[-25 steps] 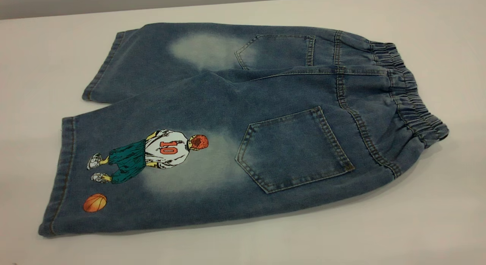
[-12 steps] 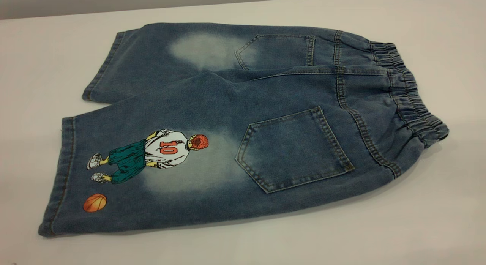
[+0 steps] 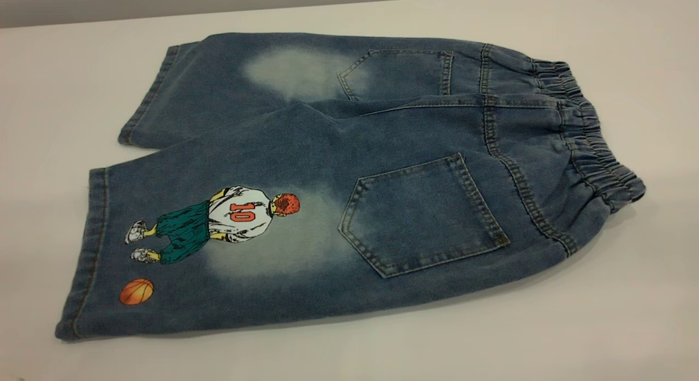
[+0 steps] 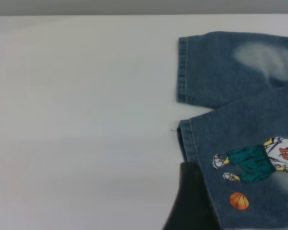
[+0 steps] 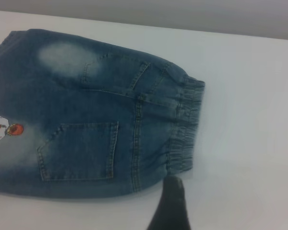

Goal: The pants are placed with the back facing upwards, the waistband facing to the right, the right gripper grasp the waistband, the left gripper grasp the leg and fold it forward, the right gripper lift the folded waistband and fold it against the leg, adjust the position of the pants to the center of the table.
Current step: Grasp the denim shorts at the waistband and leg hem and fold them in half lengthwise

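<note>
The denim pants point(image 3: 349, 173) lie flat on the white table, back pockets up. The elastic waistband point(image 3: 590, 135) is at the right and both legs point left. The near leg point(image 3: 164, 250) carries a print of a basketball player and an orange ball; the far leg point(image 3: 218, 91) is plain. Neither gripper shows in the exterior view. In the left wrist view a dark part of my left gripper point(image 4: 191, 191) hovers at the hem of the printed leg point(image 4: 240, 163). In the right wrist view my right gripper point(image 5: 172, 201) sits just off the near end of the waistband point(image 5: 185, 129).
Bare white table point(image 3: 600, 315) surrounds the pants on all sides, with wide room to the left of the leg hems point(image 4: 77, 120) and to the right of the waistband point(image 5: 249, 120). A grey wall runs behind the far table edge.
</note>
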### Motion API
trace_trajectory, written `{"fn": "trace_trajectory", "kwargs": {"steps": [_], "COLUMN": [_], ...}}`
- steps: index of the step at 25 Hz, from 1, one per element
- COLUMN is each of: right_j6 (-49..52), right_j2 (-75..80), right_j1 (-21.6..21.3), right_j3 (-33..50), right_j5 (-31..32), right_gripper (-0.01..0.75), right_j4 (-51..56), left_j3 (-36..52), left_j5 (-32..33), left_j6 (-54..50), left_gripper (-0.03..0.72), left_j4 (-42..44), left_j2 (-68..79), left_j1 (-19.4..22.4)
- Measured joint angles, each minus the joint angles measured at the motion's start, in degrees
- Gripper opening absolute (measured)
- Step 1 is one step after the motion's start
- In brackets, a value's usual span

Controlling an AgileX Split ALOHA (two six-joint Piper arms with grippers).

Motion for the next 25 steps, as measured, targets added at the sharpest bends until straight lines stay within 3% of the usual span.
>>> {"fn": "trace_trajectory", "kwargs": {"steps": [16, 25], "right_j6": [0.49, 3.24], "right_j2": [0.00, 5.64], "right_j1": [0.00, 0.00], "right_j3": [-0.06, -6.12], "right_j5": [-0.18, -5.34], "right_gripper": [0.529, 0.529], "right_j4": [-0.19, 1.00], "left_j3": [0.00, -5.55], "left_j5": [0.00, -3.59], "left_j6": [-0.69, -2.03], "left_gripper": [0.477, 0.477], "left_j4": [-0.06, -0.06], "left_j2": [1.69, 13.13], "left_j1": [-1.74, -3.99]}}
